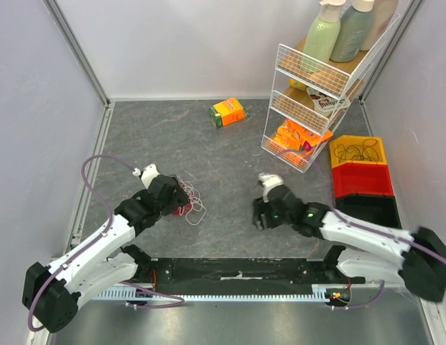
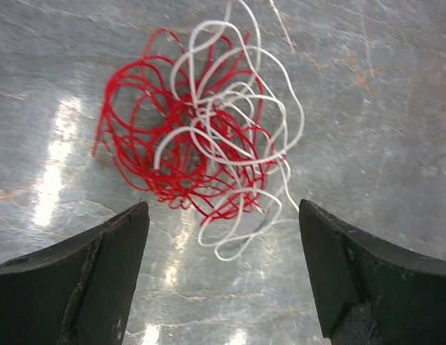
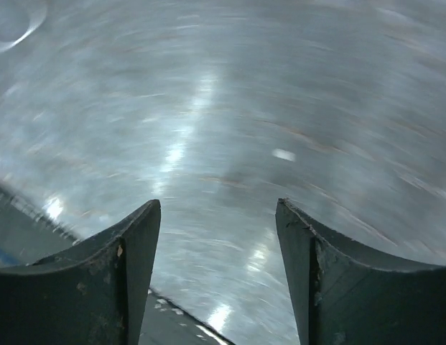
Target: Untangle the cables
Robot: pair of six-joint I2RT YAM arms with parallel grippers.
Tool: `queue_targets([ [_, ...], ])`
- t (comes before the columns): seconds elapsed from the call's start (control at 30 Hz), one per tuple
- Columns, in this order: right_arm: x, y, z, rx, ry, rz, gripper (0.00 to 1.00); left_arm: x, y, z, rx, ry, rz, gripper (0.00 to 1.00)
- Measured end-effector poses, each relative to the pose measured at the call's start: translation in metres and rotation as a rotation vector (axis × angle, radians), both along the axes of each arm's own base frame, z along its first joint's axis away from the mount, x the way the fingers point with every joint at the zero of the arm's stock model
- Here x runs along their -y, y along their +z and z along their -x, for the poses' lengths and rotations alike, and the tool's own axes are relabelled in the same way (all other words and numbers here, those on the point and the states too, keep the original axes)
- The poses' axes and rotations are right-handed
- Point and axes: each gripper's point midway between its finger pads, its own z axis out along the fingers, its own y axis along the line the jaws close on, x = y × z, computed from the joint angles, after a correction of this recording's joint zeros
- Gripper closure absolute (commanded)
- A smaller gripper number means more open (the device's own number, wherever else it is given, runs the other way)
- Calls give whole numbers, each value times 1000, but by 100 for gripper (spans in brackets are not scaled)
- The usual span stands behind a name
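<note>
Left gripper spread wide, empty, above the tangle.
Red cable and white cable lay knotted just ahead of its fingertips; clump roundish, no clear long axis; right gripper parted, empty.

Top view looks down from behind; close left wrist view shares cables.
</note>
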Motion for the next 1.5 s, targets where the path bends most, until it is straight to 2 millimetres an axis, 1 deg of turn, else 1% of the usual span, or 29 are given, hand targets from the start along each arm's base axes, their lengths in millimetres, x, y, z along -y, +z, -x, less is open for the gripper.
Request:
queue_targets([
  [0.07,-44,0,17,-9,211,9,25,6,0,1,7,-18,47,7],
  [0.13,-81,5,20,0,348,-9,26,10,-1,4,13,-36,82,9],
  [0.2,-114,11,13,18,428,-47,26,13,-4,9,10,-45,117,13],
  [0.27,-148,14,1,31,481,-88,26,12,-6,12,12,-37,139,14],
  [0.33,-171,11,-8,30,509,-107,26,11,-3,15,27,-23,167,14],
  [0.4,-192,7,-15,23,533,-125,29,9,0,18,48,-11,194,14],
  [0.47,-206,4,-21,15,545,-134,38,8,2,20,63,-2,216,14],
  [0.53,-220,0,-28,8,550,-140,54,7,0,22,63,8,226,16],
  [0.6,-227,-5,-34,5,540,-136,68,6,-5,23,44,20,220,17],
  [0.7,-226,-11,-37,4,522,-119,99,5,-16,23,-1,31,192,20],
  [0.83,-222,-13,-40,18,491,-109,100,4,-33,22,-61,43,150,23],
  [0.93,-206,-15,-36,22,472,-86,100,6,-38,17,-69,51,141,24],
  [0.97,-200,-12,-32,26,468,-84,100,6,-41,15,-69,56,138,25],
  [1.03,-193,1,-26,42,466,-96,100,5,-47,10,-77,71,133,27],
  [1.13,-185,35,-18,100,461,-126,100,-1,-59,4,-112,110,118,27],
  [1.17,-181,50,-17,125,454,-137,100,-3,-64,2,-128,125,117,27],
  [1.2,-171,105,-15,228,428,-206,100,-4,-67,-8,-129,152,138,27],
  [1.23,-171,107,-15,232,426,-208,100,-4,-67,-9,-130,152,139,27],
  [1.27,-164,119,-17,261,403,-207,100,-4,-68,-11,-131,158,152,26],
  [1.33,-142,146,-18,311,352,-196,100,-3,-67,-18,-123,167,184,25],
  [1.37,-131,164,-20,345,322,-198,100,-2,-66,-23,-114,172,201,25],
  [1.43,-108,207,-23,432,257,-221,100,-2,-65,-26,-106,175,221,23],
  [1.47,-94,236,-24,488,215,-242,100,-2,-65,-27,-101,175,227,23],
  [1.5,-84,257,-25,530,184,-264,100,-2,-64,-28,-98,175,233,23],
])
